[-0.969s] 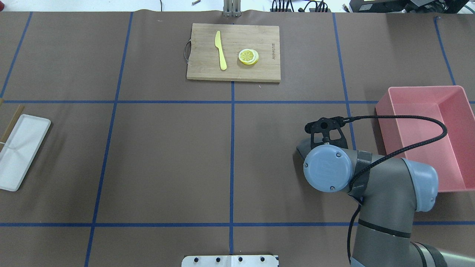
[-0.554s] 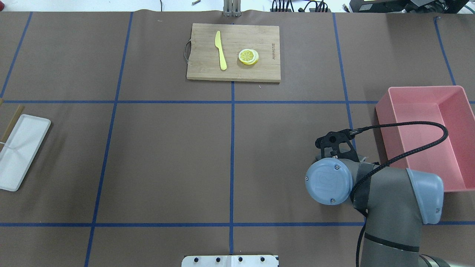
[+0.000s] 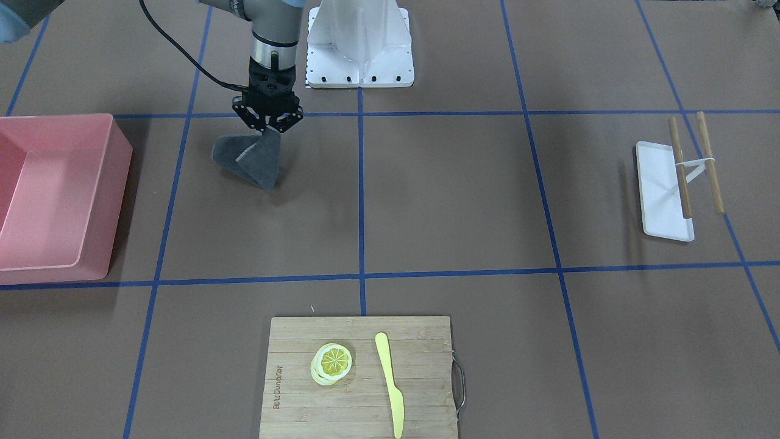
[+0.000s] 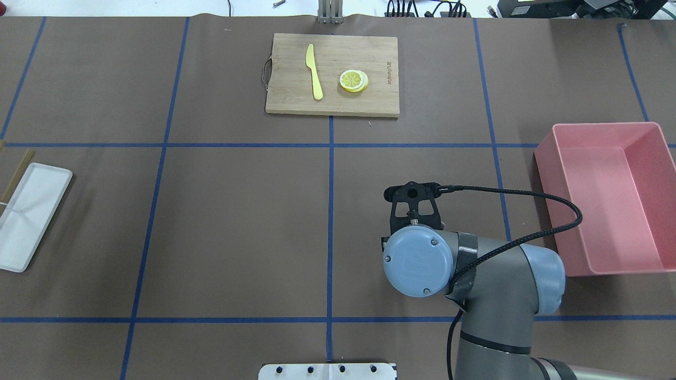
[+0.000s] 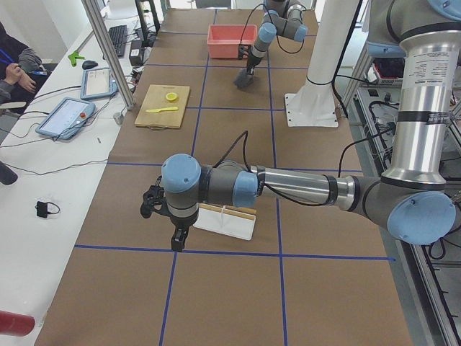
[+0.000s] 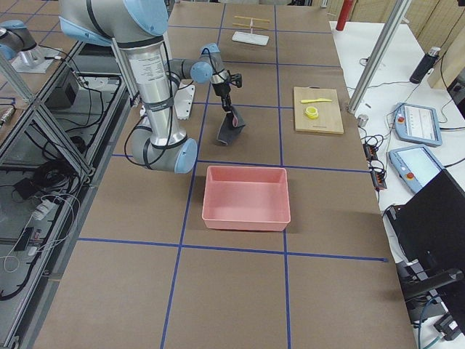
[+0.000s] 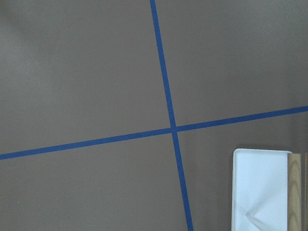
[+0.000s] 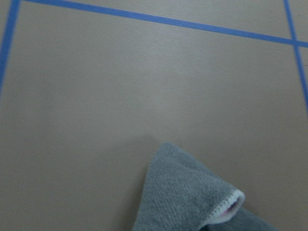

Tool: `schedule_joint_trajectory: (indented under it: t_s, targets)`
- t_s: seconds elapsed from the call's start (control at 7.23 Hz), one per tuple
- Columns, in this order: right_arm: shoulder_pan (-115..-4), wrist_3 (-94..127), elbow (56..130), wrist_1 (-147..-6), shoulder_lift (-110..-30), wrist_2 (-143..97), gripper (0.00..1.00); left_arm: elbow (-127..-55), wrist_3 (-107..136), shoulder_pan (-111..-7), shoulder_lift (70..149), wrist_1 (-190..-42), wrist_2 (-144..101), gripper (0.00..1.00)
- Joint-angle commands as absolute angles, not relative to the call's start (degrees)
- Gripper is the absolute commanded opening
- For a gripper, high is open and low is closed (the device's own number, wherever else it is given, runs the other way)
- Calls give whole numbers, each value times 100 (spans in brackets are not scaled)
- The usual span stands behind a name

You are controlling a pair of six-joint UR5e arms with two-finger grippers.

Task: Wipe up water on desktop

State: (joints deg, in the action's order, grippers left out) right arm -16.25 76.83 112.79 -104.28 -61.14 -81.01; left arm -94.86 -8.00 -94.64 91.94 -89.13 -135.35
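The desktop (image 3: 457, 195) is a flat brown surface crossed by blue tape lines; I see no water on it. My right gripper (image 3: 268, 129) points down and is shut on the top of a grey cloth (image 3: 250, 160), whose lower part drags on the desktop. The cloth also shows in the right wrist view (image 8: 187, 197). In the overhead view the right wrist (image 4: 417, 258) hides the cloth. My left gripper (image 5: 173, 239) shows only in the exterior left view, next to a white tray; I cannot tell if it is open or shut.
A pink bin (image 4: 612, 195) stands to the right of my right arm. A bamboo cutting board (image 4: 332, 103) with a yellow knife (image 4: 314, 71) and lemon slices (image 4: 353, 80) lies at the far middle. A white tray (image 4: 29, 221) with chopsticks is at the left edge.
My right arm with the cloth has swept leftward across the desktop, away from the pink bin and toward the centre line.
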Motion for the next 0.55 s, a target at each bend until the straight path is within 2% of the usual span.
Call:
schedule_joint_trajectory:
  t_s: [0.0,0.42]
  targets:
    - [-1687,8180,10933,-9031,-5924,-8051,0,-9475,-800,-9457,9193,-8912,-13535,99]
    - [-2151,8235,11599,-8789,-5941,-8094,0,-9466,-800,-9457,9185,-8912,-13535,99]
